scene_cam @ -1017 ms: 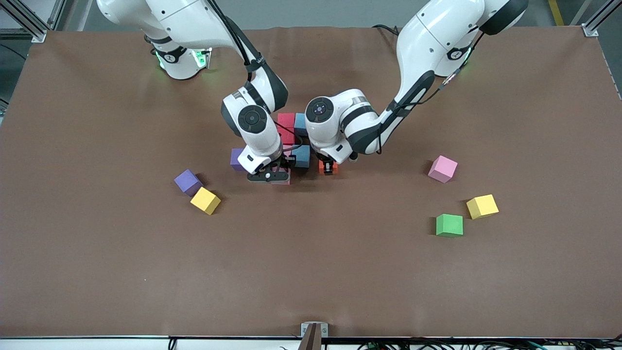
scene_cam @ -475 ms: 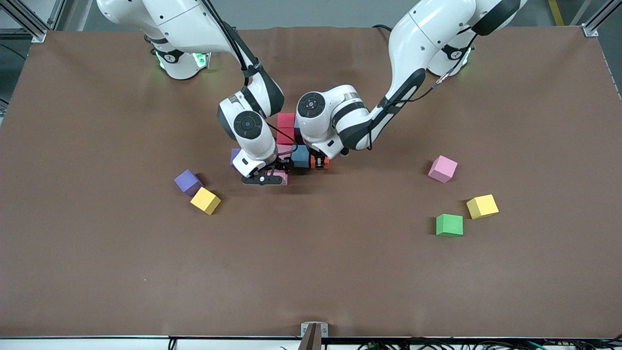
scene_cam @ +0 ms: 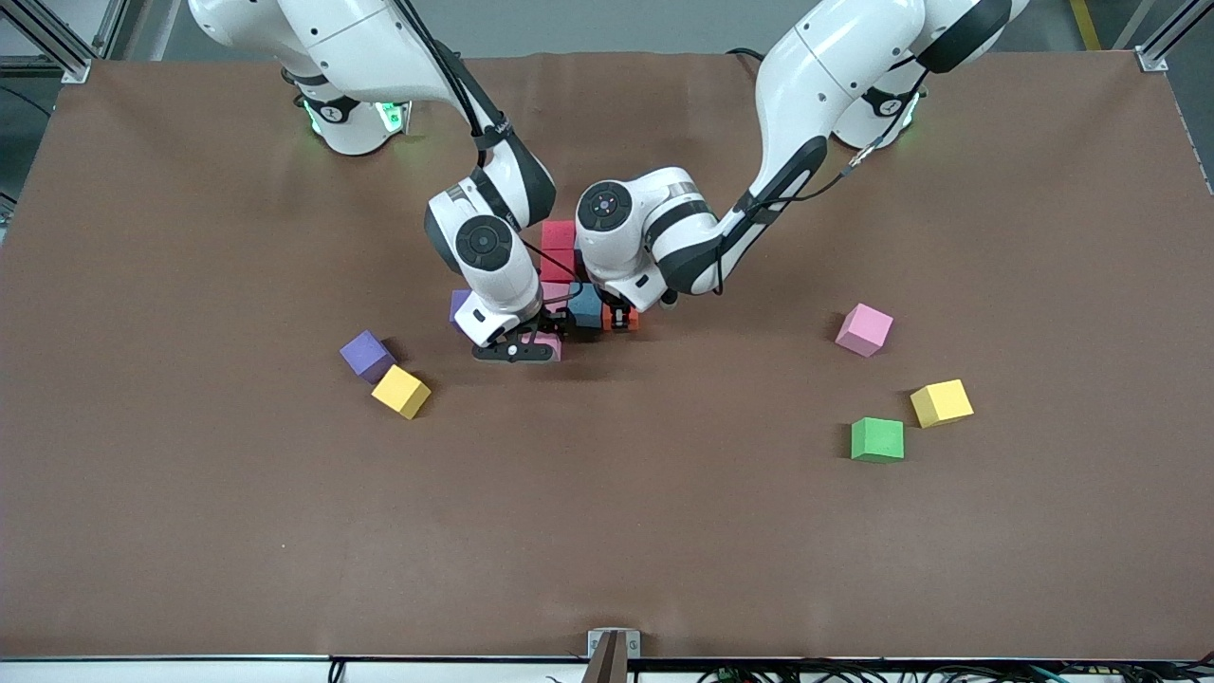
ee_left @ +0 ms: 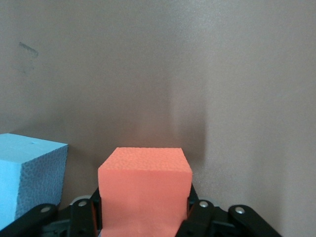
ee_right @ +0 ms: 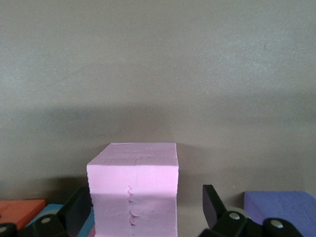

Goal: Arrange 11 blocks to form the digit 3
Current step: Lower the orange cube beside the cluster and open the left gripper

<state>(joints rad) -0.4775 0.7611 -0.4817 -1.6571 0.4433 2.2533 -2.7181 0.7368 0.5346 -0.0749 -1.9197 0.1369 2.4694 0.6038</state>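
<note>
On the table: a flat brown cover [scene_cam: 285, 531] goes from edge to edge.
Round the table: grey floor and metal frame posts [scene_cam: 57, 43] show at the corners by the arm bases.
Blocks in the middle: a small bunch of touching blocks sits between the two arms, with two red blocks [scene_cam: 559, 249] one after the other, a light blue block [scene_cam: 586, 305], an orange block [scene_cam: 622, 320] and a pink block [scene_cam: 548, 347].
Right arm: it comes from its base and bends down to the bunch.
Right gripper [scene_cam: 531, 343]: low over the pink block [ee_right: 133, 190], with its fingers [ee_right: 213, 203] spread wide on both sides and a gap showing beside the block.
Left arm: it curves down from its base to the same bunch.
Left gripper [scene_cam: 618, 318]: pinched tight on the orange block [ee_left: 144, 190], just beside the light blue block [ee_left: 29, 173].
Purple blocks: one [scene_cam: 463, 308] stands just apart from the bunch at the right arm's end; the other [scene_cam: 365, 354] lies farther off.
Loose blocks, right arm's end: a yellow block [scene_cam: 400, 391] touches the far-off purple one.
Loose blocks, left arm's end: a paler pink block [scene_cam: 864, 329], a second yellow block [scene_cam: 941, 402] and a green block [scene_cam: 876, 439], the green one nearest the front camera.
</note>
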